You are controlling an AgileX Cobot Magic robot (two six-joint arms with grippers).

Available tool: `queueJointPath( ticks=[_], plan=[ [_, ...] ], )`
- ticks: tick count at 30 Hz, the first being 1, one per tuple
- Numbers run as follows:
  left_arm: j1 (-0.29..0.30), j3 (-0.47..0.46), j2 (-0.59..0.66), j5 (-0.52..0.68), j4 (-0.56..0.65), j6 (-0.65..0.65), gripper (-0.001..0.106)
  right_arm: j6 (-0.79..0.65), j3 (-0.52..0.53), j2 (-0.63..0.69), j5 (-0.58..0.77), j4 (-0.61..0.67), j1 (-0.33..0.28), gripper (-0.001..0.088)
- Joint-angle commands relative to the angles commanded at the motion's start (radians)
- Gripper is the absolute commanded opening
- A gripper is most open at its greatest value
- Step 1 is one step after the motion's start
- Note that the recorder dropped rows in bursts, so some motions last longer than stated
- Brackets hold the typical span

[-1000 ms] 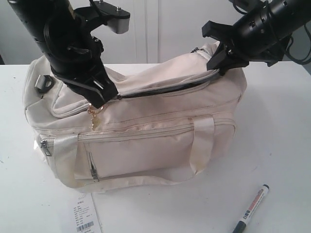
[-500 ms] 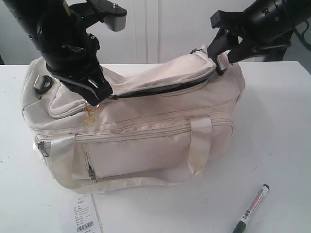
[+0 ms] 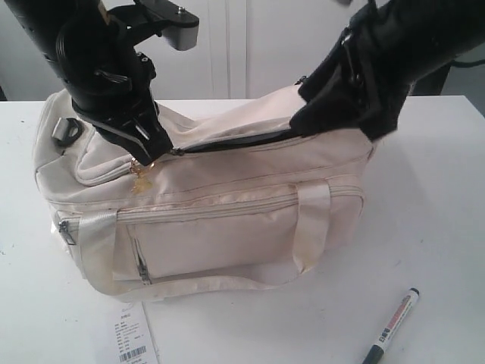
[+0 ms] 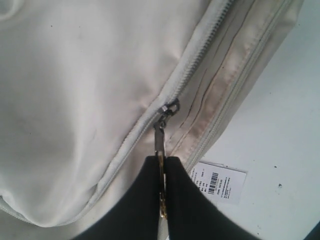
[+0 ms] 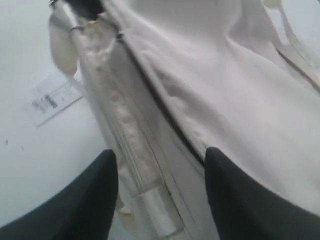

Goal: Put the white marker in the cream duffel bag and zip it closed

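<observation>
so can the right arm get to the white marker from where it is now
Probably yes. The white marker lies on the table, in front of the cream duffel bag on the right arm's side, nothing covering it. The right hand is open over the bag's end, holding nothing.

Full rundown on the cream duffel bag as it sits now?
The cream duffel bag is soft, slightly stained fabric, sagging upright on the white table. Its webbing handle and zipped front pocket face the exterior camera, with a black buckle at its left end. The top zip is partly open, showing a dark gap. The left gripper is shut on the zip pull. The open right gripper straddles the zip line near the other end; contact is unclear.
</observation>
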Motion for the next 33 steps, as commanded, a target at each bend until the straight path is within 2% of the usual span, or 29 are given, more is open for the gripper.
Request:
queueJointPath(
  ticks=[1,3,5,9,13,21,27,30,33],
  plan=[
    [0.000,0.000,0.000,0.000,0.000,-0.002,0.000,-0.091,0.018,0.000,-0.008,0.021,0.007,0.0547],
    [0.000,0.000,0.000,0.000,-0.021,-0.002,0.000,-0.156,0.042,0.002,-0.054,0.064,0.021,0.0592],
    [0.000,0.000,0.000,0.000,-0.030,0.000,0.000,-0.161,0.054,0.017,-0.115,0.133,0.037,0.0614],
    [0.000,0.000,0.000,0.000,-0.029,0.002,0.000,-0.165,0.056,0.060,-0.152,0.235,0.063,0.0614],
    [0.000,0.000,0.000,0.000,-0.029,0.002,0.000,-0.176,0.056,0.112,-0.186,0.229,0.093,0.0612],
    [0.000,0.000,0.000,0.000,-0.031,-0.008,0.000,-0.238,0.056,0.163,-0.285,0.229,0.096,0.0610],
    [0.000,0.000,0.000,0.000,-0.031,-0.008,0.000,-0.318,0.056,0.200,-0.321,0.229,0.143,0.0609],
    [0.000,0.000,0.000,0.000,-0.031,-0.008,0.000,-0.314,0.056,0.212,-0.379,0.229,0.156,0.0534],
    [0.000,0.000,0.000,0.000,-0.031,-0.008,0.000,-0.314,0.056,0.213,-0.408,0.227,0.156,0.0310]
  ],
)
